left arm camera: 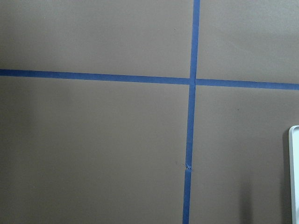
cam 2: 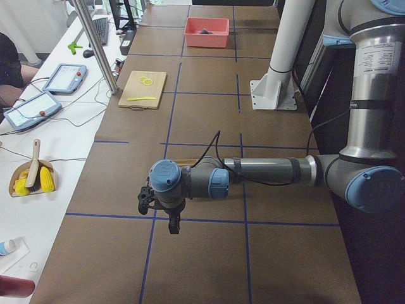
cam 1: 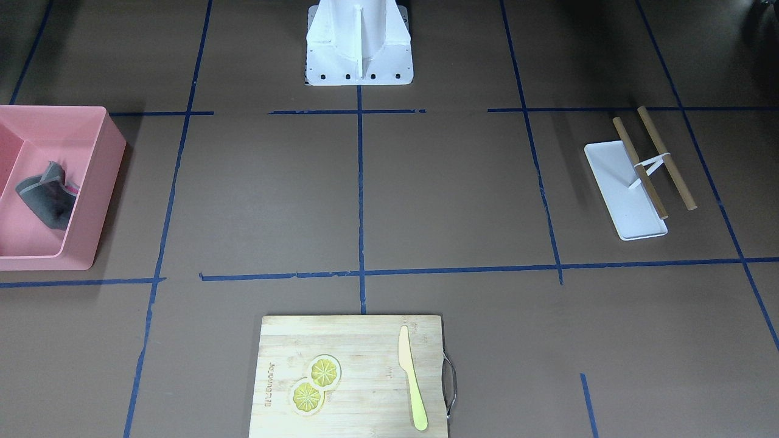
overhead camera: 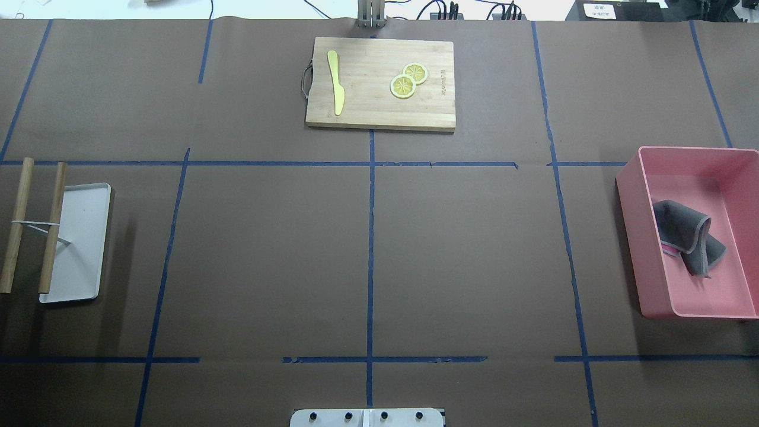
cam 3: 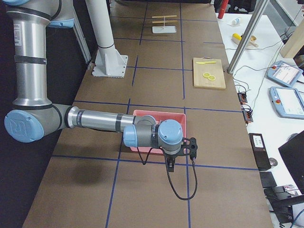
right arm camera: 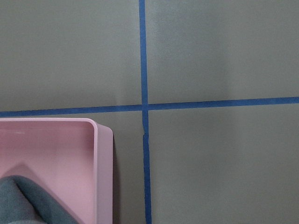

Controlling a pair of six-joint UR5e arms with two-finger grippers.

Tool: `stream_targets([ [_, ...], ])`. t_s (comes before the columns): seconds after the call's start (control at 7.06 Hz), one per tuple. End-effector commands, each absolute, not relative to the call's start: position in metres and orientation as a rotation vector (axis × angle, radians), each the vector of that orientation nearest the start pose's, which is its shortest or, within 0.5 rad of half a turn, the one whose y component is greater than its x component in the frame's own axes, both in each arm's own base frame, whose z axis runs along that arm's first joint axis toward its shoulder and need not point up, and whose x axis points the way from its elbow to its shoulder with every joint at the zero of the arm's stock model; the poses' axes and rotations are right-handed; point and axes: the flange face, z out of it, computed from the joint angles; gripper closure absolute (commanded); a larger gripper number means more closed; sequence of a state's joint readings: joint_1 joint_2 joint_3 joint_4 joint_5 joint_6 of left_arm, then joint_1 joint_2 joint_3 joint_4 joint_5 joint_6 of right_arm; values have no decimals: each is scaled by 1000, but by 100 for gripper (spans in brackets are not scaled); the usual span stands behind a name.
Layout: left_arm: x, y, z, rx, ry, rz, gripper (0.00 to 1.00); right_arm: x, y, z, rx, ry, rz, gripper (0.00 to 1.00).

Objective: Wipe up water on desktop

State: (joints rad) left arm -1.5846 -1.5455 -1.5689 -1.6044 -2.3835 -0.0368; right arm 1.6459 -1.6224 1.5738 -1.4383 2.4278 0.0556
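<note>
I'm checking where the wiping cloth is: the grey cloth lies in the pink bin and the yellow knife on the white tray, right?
Half right. The cloth does lie in the bin, but the knife lies on the cutting board, as the overhead view shows.

The left arm stands well to the left of the white mounting column. Its upper link is upright, its elbow is bent square, and its forearm is level, reaching out over the bench. Its wrist points the left pincer straight down, clear of the surface. The right arm mirrors this pose on the column's other side, with the right pincer hanging downward. Whether either pincer's fingers are parted cannot be made out.
</note>
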Motion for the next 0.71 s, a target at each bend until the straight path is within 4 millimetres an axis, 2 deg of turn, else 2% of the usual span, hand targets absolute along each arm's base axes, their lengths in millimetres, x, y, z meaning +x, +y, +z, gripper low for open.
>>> stream_targets([
  [0.0,-68,-481,663,2,813,-43,0,93,-468,664,84,-855,89,0],
  [0.57,-67,-481,665,-1,812,-43,0,94,-470,661,88,-855,87,0],
])
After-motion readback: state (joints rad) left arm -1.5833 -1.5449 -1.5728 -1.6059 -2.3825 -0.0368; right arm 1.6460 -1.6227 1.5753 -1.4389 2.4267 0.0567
